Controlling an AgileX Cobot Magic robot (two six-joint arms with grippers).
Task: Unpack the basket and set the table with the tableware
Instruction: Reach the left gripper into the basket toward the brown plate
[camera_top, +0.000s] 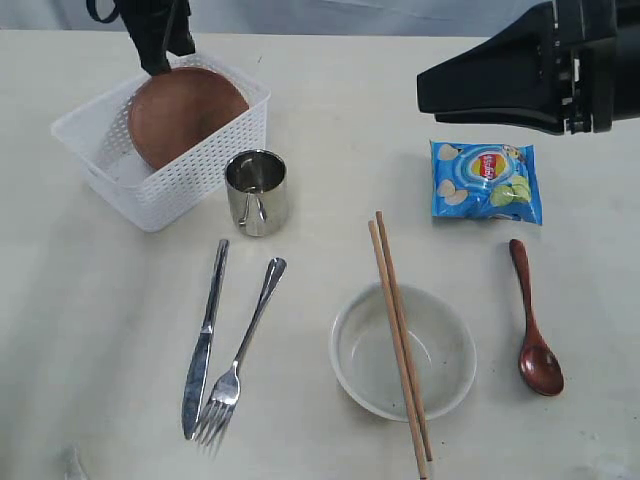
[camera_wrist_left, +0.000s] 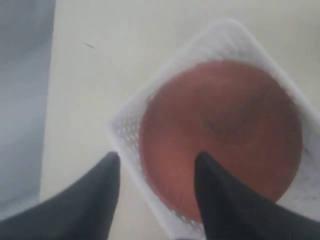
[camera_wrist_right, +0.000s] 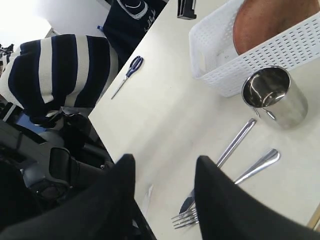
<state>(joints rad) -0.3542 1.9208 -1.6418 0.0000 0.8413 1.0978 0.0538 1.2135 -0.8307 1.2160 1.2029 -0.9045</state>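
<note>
The white basket (camera_top: 160, 190) stands at the table's (camera_top: 100, 330) back left with the reddish-brown plate (camera_top: 185, 115) leaning inside it. My left gripper (camera_top: 160, 65) hangs over the basket's far side, open. In the left wrist view its jaws (camera_wrist_left: 157, 160) straddle the basket wall (camera_wrist_left: 127, 130) and the plate's edge (camera_wrist_left: 225, 130). On the table lie the steel cup (camera_top: 257, 190), knife (camera_top: 205, 335), fork (camera_top: 243, 350), bowl (camera_top: 445, 385) with chopsticks (camera_top: 398, 330) across it, and the wooden spoon (camera_top: 533, 325). My right gripper (camera_top: 425, 90) is held high at the back right, open and empty (camera_wrist_right: 165, 162).
A blue chips bag (camera_top: 487, 180) lies at the right, beyond the spoon. In the right wrist view, blue-handled scissors (camera_wrist_right: 128, 75) lie on the table beyond the basket (camera_wrist_right: 215, 65), and a striped cloth (camera_wrist_right: 60, 70) sits past the table edge.
</note>
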